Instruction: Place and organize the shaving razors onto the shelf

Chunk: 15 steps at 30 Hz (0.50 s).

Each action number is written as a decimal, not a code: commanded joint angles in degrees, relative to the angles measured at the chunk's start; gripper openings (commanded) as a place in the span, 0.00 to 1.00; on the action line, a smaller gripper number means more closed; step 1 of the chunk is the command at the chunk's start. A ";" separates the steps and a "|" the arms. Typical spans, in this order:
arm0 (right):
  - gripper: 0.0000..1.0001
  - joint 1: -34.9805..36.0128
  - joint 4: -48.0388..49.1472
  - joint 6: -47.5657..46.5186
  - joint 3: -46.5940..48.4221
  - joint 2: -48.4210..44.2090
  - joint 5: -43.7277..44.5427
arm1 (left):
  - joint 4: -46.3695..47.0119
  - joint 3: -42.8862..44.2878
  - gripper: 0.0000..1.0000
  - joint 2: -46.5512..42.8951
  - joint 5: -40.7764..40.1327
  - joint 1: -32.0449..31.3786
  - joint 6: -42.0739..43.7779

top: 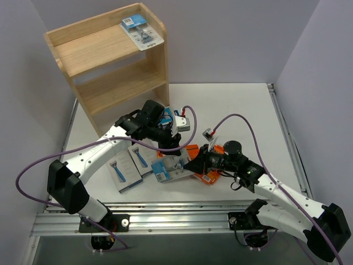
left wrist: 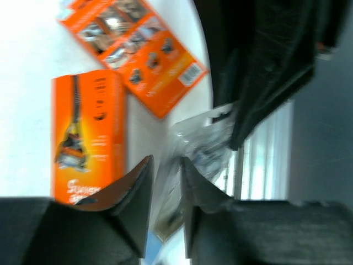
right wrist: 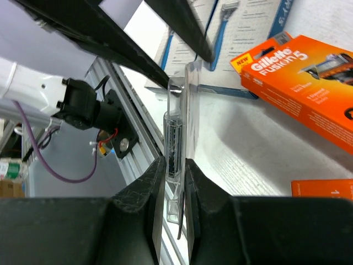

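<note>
**Q:** Location of the clear blister pack (top: 171, 170)?
**A:** Up in the air between the two grippers, above the table (top: 237, 105) and the orange boxes (right wrist: 309, 88), well apart from the shelf (top: 94, 49).
**Q:** Claw states?
**A:** Right gripper (right wrist: 175, 163): clamped on the pack's edge. Left gripper (left wrist: 165, 163): fingers slightly parted, astride the pack.

The left arm (top: 96, 157) and the right arm (top: 287, 196) both wear white shells on their long links, broken by bulky black joint housings. One purple cable (top: 18, 175) loops out at nine o'clock beside the left arm; a second purple cable (top: 238, 115) arches at two o'clock over the right. Black mounts (top: 245, 221) at six o'clock carry silver screws. The left claw (left wrist: 165, 165) and the right claw (right wrist: 175, 163) end in matte black, wedge-shaped fingers.
</note>
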 commanded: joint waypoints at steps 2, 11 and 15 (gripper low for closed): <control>0.00 0.83 4.65 5.41 -0.16 1.12 3.77 | 10.29 0.17 0.47 -2.86 -14.42 0.50 -5.22; 0.00 0.83 14.62 14.47 -1.93 4.29 7.20 | 16.01 2.37 0.82 -7.95 -30.45 0.59 -12.16; 0.00 0.83 13.13 15.88 1.49 3.85 9.31 | 20.23 1.76 0.85 -16.12 -36.52 0.68 -14.54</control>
